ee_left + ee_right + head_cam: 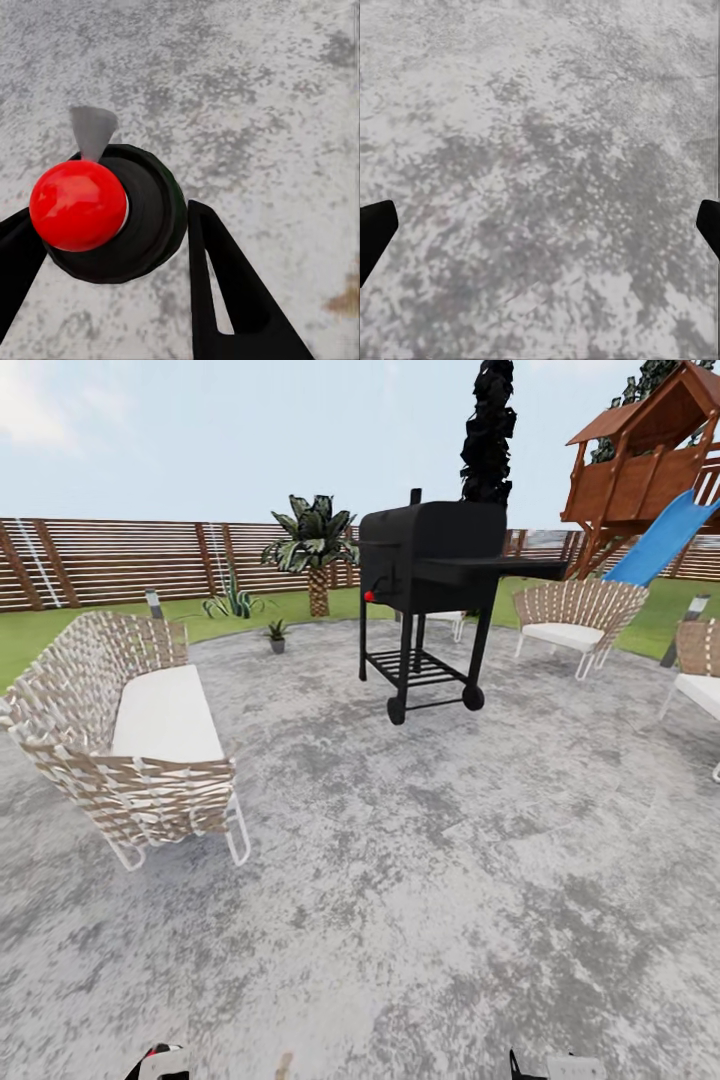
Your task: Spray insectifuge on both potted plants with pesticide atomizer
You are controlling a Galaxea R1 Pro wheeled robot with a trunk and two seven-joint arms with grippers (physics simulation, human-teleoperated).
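The pesticide atomizer (112,225), a dark round-bodied bottle with a glossy red top, sits between the black fingers (225,285) of my left gripper (112,216), which is shut on it above the grey mottled paving. My right gripper (544,221) is open, with its fingertips at the edges of the right wrist view and only paving between them. In the head view one small potted plant (277,635) in a grey pot stands at the far left edge of the patio (400,880), well ahead of me. The tops of both arms peek in at that view's lower edge.
A woven sofa (140,730) stands at the left and a black wheeled grill (430,590) ahead in the middle. Woven chairs (575,615) are at the right. Beyond lie lawn, a spiky clump (235,600), a palm (315,550), the slatted fence (120,560) and a playhouse with a blue slide (660,540).
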